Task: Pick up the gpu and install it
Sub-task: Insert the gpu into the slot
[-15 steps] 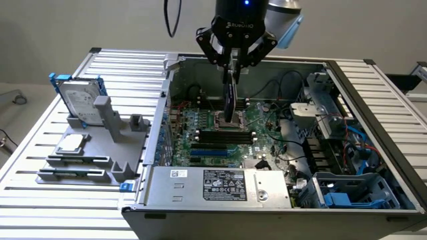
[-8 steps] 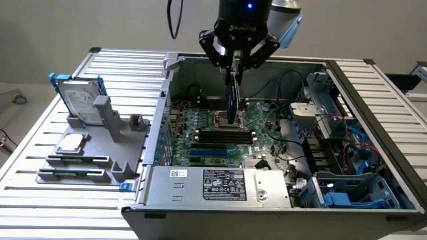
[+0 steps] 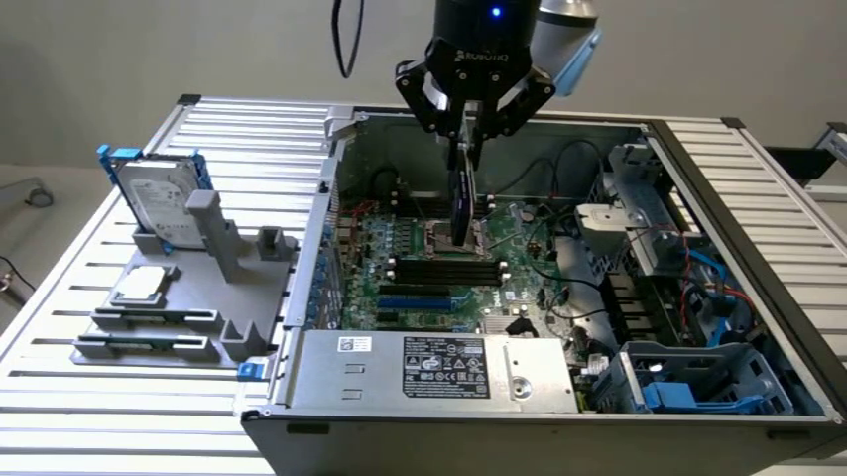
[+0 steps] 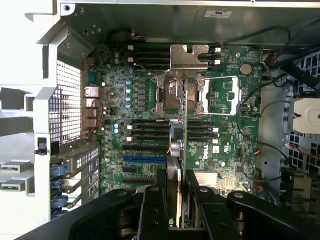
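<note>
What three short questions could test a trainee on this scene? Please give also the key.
1. What does the gripper hold?
A) a memory stick
B) the gpu
C) a fan

2. True or false: the hard drive stands in the gray fixture, outside the computer case.

3. Fill in: the gpu is held edge-down over the green ____ inside the case.

Key: 1 B; 2 true; 3 motherboard.
</note>
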Tool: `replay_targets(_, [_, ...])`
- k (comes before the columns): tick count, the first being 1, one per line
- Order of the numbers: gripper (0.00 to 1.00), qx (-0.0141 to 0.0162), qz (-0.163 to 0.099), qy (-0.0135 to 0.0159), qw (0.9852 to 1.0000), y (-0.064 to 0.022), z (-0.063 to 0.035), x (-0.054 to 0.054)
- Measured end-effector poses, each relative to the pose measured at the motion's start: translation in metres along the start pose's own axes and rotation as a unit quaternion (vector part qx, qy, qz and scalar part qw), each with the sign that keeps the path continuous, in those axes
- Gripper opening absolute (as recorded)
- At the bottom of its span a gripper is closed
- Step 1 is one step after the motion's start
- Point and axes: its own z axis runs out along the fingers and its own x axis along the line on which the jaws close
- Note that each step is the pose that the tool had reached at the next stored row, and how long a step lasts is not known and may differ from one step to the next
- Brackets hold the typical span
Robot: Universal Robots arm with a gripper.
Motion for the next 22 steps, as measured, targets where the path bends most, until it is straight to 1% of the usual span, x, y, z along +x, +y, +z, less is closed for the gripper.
replay_targets(22, [0.26, 0.0001, -0.002, 0.0001, 1.0000, 0.0001, -0.0001, 0.0000])
